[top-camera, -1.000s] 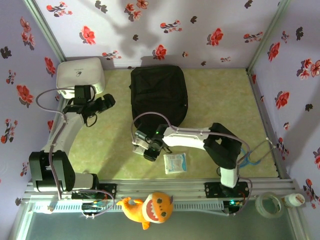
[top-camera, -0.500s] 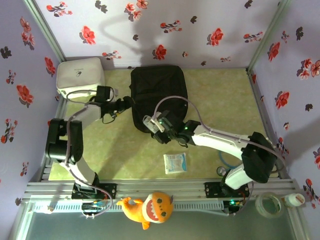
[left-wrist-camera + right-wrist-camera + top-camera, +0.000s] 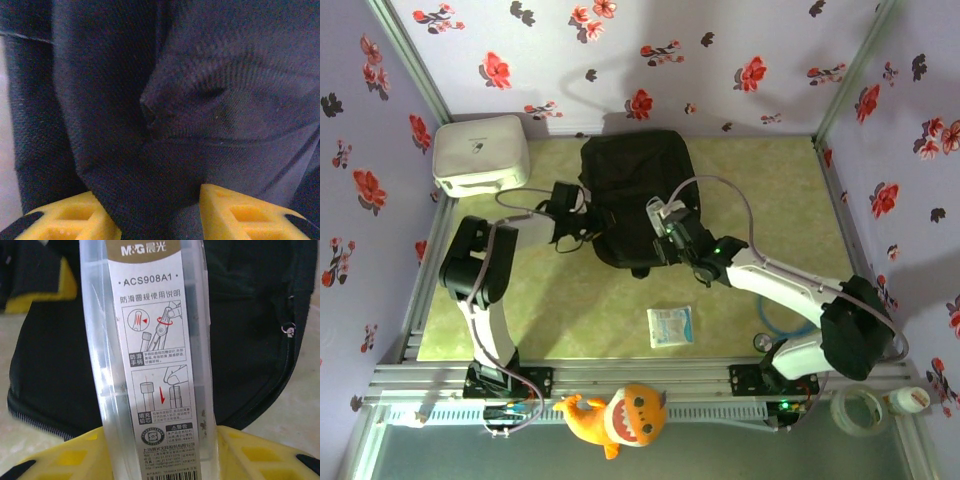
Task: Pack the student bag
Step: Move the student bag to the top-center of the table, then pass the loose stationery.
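Observation:
The student bag (image 3: 638, 180), black and soft, lies flat at the back middle of the table. My left gripper (image 3: 587, 218) is at its left edge. In the left wrist view a fold of the bag's black fabric (image 3: 150, 165) fills the gap between the yellow fingers (image 3: 75, 220), and the left gripper (image 3: 152, 200) is part open around it. My right gripper (image 3: 665, 225) hovers over the bag's near part, shut on a clear plastic case (image 3: 150, 355) with a printed grey label. The bag's zipper pull (image 3: 287, 330) shows behind the case.
A white rounded box (image 3: 480, 152) stands at the back left. A small clear packet (image 3: 670, 326) lies on the mat in front of the bag. An orange plush toy (image 3: 617, 415) and a tape roll (image 3: 858, 408) sit beyond the near rail. Flowered walls enclose the table.
The left arm swung from the white box to the bag's left edge and its jaws are closing around the fabric. The right arm carried the clear case from the front mat up over the bag.

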Robot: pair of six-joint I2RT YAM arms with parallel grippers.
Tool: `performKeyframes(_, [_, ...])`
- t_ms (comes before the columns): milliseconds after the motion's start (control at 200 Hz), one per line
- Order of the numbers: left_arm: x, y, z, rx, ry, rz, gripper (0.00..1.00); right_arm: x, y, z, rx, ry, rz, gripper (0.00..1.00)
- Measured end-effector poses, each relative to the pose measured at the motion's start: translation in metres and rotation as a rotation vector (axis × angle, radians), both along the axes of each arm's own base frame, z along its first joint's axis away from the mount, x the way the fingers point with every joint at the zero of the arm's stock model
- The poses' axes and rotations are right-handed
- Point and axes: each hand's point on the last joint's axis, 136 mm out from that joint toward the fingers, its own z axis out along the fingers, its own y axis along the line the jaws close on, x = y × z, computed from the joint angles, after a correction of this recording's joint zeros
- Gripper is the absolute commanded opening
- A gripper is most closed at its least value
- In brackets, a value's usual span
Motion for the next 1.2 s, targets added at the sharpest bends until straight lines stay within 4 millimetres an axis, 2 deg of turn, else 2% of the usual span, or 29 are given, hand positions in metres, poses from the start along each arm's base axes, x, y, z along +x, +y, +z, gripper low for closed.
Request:
performKeyframes(115, [-0.028, -0.026, 0.003, -0.003, -0.008, -0.041, 0.42, 0.01, -0.012, 0.001, 0.018, 0.003, -0.062, 0.48])
performKeyframes(250, [-0.06, -0.048, 0.006, -0.009, -0.006, -0.082, 0.44, 0.018, -0.017, 0.003, 0.039, 0.0, -0.095, 0.48])
performKeyframes(360, [-0.075, -0.053, 0.011, -0.013, -0.003, -0.089, 0.51, 0.019, -0.012, 0.0, 0.058, 0.014, -0.087, 0.48])
performKeyframes(460, [-0.079, -0.042, 0.023, -0.001, -0.016, -0.063, 0.58, 0.019, -0.005, -0.004, 0.078, 0.031, -0.064, 0.48])
performKeyframes(660, [-0.068, -0.025, 0.081, -0.023, -0.136, -0.035, 0.79, 0.016, 0.014, -0.005, 0.133, 0.065, 0.001, 0.48])
performKeyframes(780, [-0.057, -0.038, 0.12, -0.094, -0.21, -0.089, 0.87, 0.014, 0.022, -0.005, 0.157, 0.082, 0.033, 0.48])
performKeyframes(805, [-0.055, -0.042, 0.128, -0.115, -0.223, -0.104, 0.93, 0.014, 0.023, -0.006, 0.162, 0.085, 0.038, 0.48])
performKeyframes(845, [-0.054, -0.048, 0.14, -0.142, -0.242, -0.131, 0.95, 0.013, 0.025, -0.006, 0.167, 0.089, 0.045, 0.48])
performKeyframes(930, [-0.049, -0.061, 0.162, -0.195, -0.273, -0.172, 0.92, 0.013, 0.028, -0.006, 0.179, 0.094, 0.058, 0.48])
performKeyframes(995, [-0.045, -0.067, 0.169, -0.212, -0.282, -0.192, 0.86, 0.013, 0.03, -0.005, 0.187, 0.093, 0.064, 0.48])
performKeyframes(1075, [-0.04, -0.073, 0.167, -0.218, -0.275, -0.209, 0.77, 0.014, 0.033, -0.001, 0.2, 0.087, 0.072, 0.48])
performKeyframes(1200, [-0.038, -0.078, 0.151, -0.211, -0.235, -0.228, 0.65, 0.016, 0.039, 0.004, 0.222, 0.078, 0.085, 0.48])
